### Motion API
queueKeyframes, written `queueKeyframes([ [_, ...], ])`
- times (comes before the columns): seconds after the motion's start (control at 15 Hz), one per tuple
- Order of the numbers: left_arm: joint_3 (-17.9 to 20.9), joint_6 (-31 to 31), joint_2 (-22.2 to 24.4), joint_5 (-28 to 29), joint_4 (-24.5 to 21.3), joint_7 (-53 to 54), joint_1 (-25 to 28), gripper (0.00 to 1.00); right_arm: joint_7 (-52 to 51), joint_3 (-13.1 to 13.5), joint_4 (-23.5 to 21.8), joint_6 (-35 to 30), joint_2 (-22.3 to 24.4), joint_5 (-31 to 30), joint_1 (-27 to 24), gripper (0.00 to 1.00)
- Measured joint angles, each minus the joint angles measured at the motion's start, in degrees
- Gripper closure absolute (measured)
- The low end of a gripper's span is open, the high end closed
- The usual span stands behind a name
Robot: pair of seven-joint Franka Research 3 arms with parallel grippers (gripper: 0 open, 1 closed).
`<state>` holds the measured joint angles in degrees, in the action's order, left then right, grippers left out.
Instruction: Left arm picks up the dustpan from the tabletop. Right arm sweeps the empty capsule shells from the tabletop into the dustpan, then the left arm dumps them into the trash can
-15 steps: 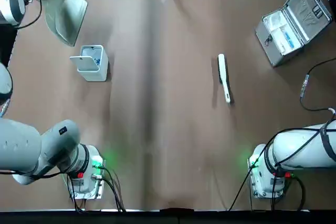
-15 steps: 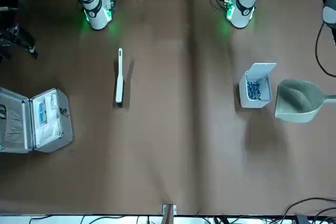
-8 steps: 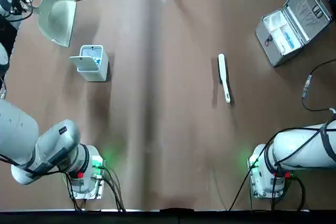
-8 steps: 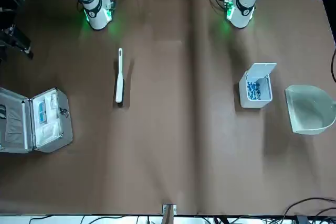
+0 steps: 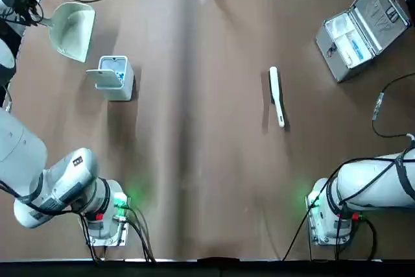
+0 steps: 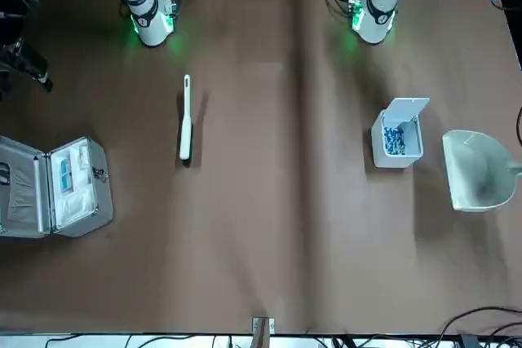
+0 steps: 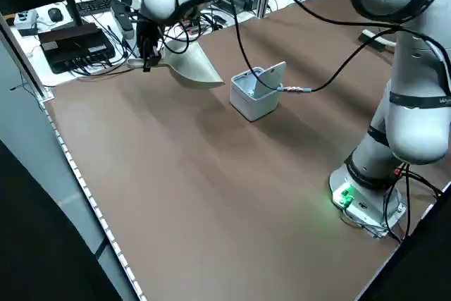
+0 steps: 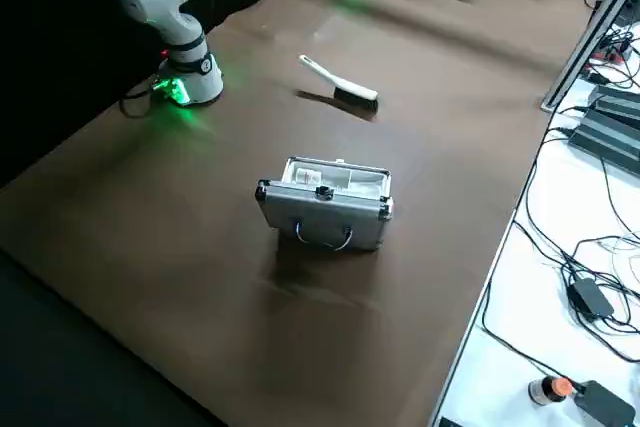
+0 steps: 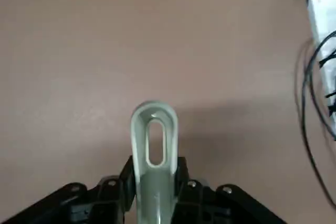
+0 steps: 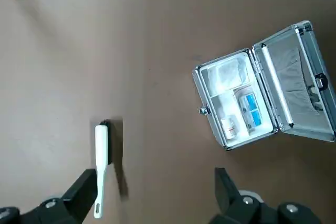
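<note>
The cream-white dustpan (image 5: 72, 29) hangs close over the table's far left corner, beyond the trash can (image 5: 114, 77). My left gripper (image 9: 153, 169) is shut on its thin handle (image 9: 153, 148); the left side view shows this gripper (image 7: 146, 58) at the table edge, with the scoop (image 7: 189, 67) pointing toward the can. The light-grey trash can (image 6: 398, 138) stands with its lid flipped up and blue capsule shells (image 6: 395, 138) inside. My right gripper (image 10: 156, 195) is open, high above the table's right half, holding nothing.
A slim white brush (image 5: 277, 95) lies flat on the right half of the table. An open silver case (image 5: 363, 25) sits at the far right corner. The arm bases (image 5: 102, 215) (image 5: 332, 220) stand at the near edge. Cables run along the far edge.
The left gripper has carried the dustpan away from the trash can toward the table's left edge, lowered it and turned it more level. Brush, case and trash can have not moved.
</note>
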<state>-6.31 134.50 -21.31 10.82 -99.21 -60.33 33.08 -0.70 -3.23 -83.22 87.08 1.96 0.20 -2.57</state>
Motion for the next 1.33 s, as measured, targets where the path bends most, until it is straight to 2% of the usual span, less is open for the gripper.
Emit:
queueKeyframes([
  [0.73,1.8,-1.0,-7.0,0.1,1.5,3.2,0.1,0.67,0.0,0.1,-0.1,-0.5,0.0,-0.1,0.0,0.01],
  [1.33,3.1,-0.8,-13.2,0.3,4.8,6.8,1.5,0.67,0.0,0.2,-0.1,-0.5,0.0,-0.1,-1.0,0.01],
])
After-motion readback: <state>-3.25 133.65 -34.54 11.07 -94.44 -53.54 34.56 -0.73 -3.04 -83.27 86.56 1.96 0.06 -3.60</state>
